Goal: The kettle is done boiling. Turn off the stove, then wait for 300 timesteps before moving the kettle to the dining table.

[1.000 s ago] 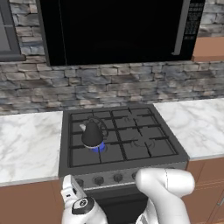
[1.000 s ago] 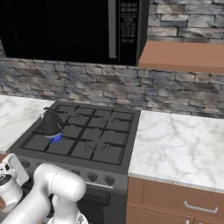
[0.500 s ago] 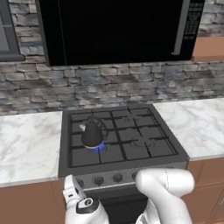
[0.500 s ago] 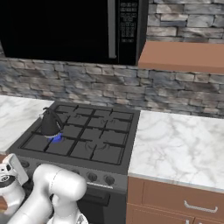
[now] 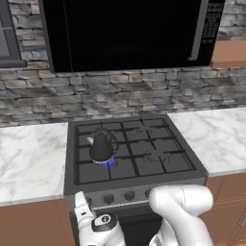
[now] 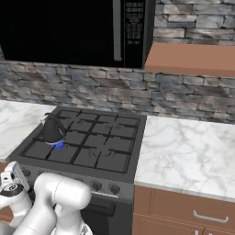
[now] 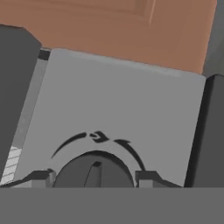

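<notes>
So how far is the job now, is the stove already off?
Not off yet: a blue flame burns under the kettle on the stove. In hand: the claw sits open around a front knob. Left: turning it, waiting, then carrying the kettle to the dining table.

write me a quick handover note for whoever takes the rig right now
Gripper: open, one fingertip on either side of a stove knob, not clamped on it.
Kettle: on the stove's front left burner, blue flame lit under it.
Done: arm brought down to the knob row.
Left: turn the knob to off, wait, then carry the kettle to the dining table.
</notes>
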You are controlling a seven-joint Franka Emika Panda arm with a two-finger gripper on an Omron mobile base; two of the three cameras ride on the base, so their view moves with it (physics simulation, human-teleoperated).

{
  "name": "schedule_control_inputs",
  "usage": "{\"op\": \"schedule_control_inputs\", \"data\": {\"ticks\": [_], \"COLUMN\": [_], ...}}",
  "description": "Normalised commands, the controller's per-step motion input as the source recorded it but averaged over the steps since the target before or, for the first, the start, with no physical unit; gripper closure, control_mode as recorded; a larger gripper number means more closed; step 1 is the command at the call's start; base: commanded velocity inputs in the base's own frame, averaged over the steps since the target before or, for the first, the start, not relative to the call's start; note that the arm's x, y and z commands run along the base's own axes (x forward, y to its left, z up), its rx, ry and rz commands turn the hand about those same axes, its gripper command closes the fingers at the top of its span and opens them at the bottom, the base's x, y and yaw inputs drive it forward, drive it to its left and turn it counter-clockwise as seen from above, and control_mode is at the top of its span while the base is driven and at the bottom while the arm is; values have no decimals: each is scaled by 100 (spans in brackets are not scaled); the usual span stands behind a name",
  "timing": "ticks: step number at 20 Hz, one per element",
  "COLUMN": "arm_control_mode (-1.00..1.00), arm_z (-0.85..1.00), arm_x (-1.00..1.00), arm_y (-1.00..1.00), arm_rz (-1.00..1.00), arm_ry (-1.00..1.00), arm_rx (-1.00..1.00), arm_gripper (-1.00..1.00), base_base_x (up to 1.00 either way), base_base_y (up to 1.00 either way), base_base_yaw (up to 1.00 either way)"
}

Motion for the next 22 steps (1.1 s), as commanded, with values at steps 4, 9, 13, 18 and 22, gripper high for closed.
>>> {"op": "schedule_control_inputs", "data": {"ticks": [4,9,13,18,22], "arm_control_mode": [-100,-100,-100,-100,-100], "arm_z": [-35,-32,-33,-5,0], "arm_x": [-56,-81,-77,-36,-8], "arm_y": [0,-8,-11,-16,-15], "arm_rz": [-13,-7,-4,-2,0], "arm_ry": [-8,-6,-4,-1,-2], "arm_rx": [61,63,61,45,21], "arm_gripper": [100,100,100,100,100], "base_base_x": [0,0,0,0,0], "base_base_y": [0,0,0,0,0], "base_base_yaw": [0,0,0,0,0]}}
